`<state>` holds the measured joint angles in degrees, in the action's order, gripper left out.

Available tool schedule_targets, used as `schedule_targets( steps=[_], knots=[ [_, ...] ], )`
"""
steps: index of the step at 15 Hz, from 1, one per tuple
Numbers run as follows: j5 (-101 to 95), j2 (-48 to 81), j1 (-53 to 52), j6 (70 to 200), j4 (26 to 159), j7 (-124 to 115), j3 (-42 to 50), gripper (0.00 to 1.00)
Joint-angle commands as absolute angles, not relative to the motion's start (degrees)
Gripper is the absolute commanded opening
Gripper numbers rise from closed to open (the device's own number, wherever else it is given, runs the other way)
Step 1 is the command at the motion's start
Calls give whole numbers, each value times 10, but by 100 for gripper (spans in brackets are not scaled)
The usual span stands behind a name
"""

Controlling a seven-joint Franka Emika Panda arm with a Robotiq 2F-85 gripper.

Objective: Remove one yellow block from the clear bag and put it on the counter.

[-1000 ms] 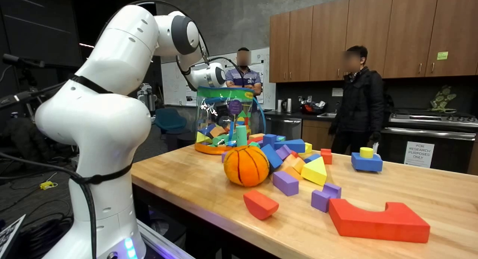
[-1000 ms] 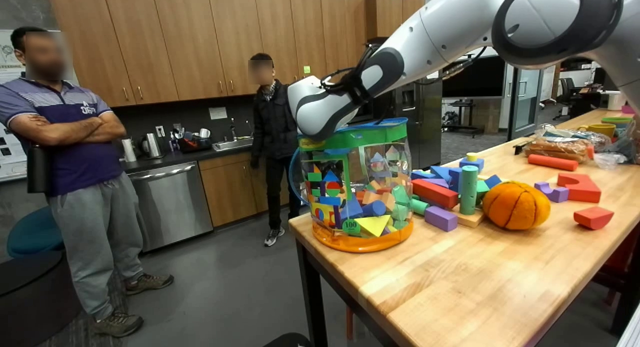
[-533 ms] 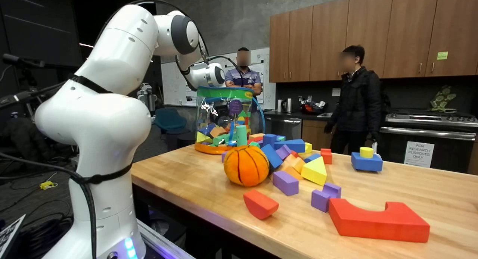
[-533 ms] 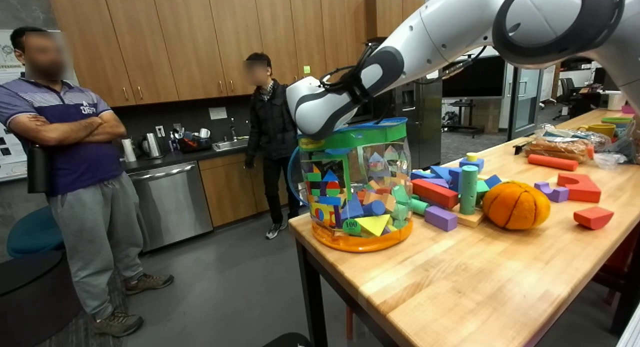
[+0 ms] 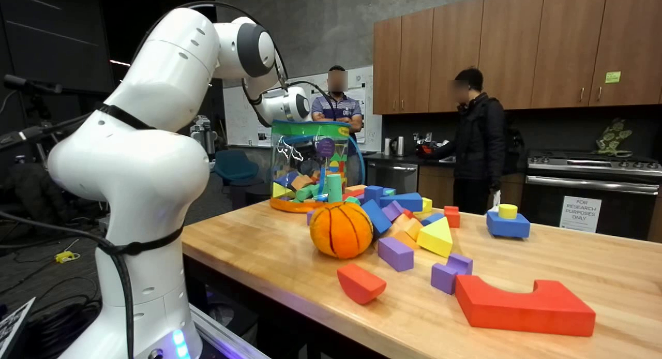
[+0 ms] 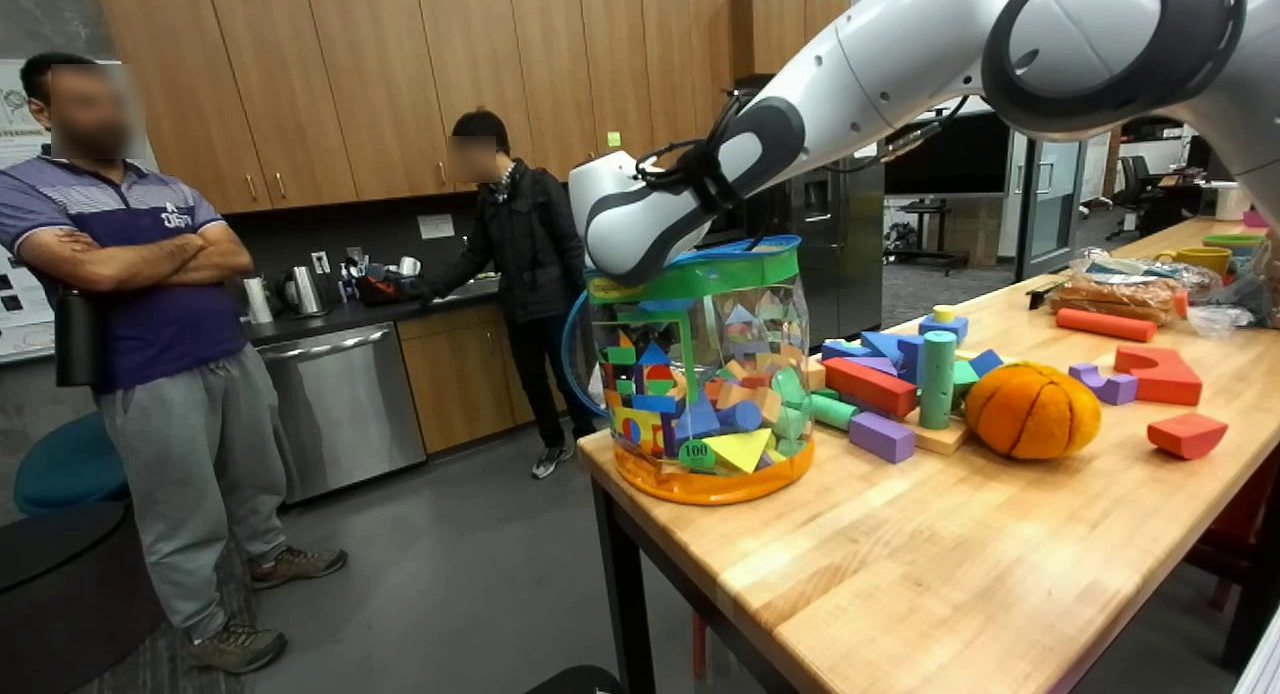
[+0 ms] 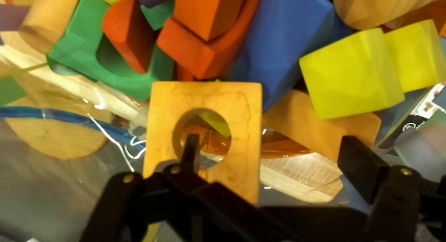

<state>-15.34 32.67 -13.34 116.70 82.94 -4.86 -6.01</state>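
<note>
A yellow block (image 7: 350,74) sits inside the clear bag (image 6: 735,272), overlapped in the wrist view with a second yellow block (image 7: 416,55), both among the bag's heap of mixed colours. Low through the bag's wall an exterior view shows a yellow wedge (image 6: 740,448); whether it is one of these two I cannot tell. Down in the bag too is the gripper (image 7: 271,141), its jaws spread wide; one finger (image 7: 191,148) stands over a holed orange block (image 7: 205,93), though I cannot tell if they touch. The white arm (image 6: 640,219) reaches to the bag's mouth in both exterior views, with the gripper hard to make out through the plastic. The bag stands upright on the counter (image 6: 900,574), close to one end. Just beside the bag lies a pile of loose blocks (image 6: 870,386), and a green cylinder (image 6: 937,379) stands on end between the bag and the orange ball (image 6: 1033,411). Farther from the bag than the ball are a red half-round block (image 5: 361,283) and a red arched block (image 5: 522,315). Well apart from the bag stand a man in purple (image 6: 150,234) and a man in a black jacket (image 6: 530,234).
</note>
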Motion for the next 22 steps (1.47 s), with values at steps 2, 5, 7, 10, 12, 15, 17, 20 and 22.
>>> schedule_targets(
  steps=[2,5,7,10,12,15,17,20,22],
  knots=[
    [-146,337,-138,1178,815,-40,-54,69],
    [-146,337,-137,1182,817,-42,-52,44],
    [-146,335,-136,1185,822,-43,-51,30],
    [-148,334,-136,1190,825,-48,-47,6],
    [-150,332,-136,1194,828,-53,-44,2],
    [-154,317,-137,1200,841,-59,-38,4],
    [-162,303,-139,1208,852,-67,-33,4],
    [-179,273,-140,1218,871,-80,-21,4],
    [-196,254,-140,1219,881,-88,-13,4]
  ],
)
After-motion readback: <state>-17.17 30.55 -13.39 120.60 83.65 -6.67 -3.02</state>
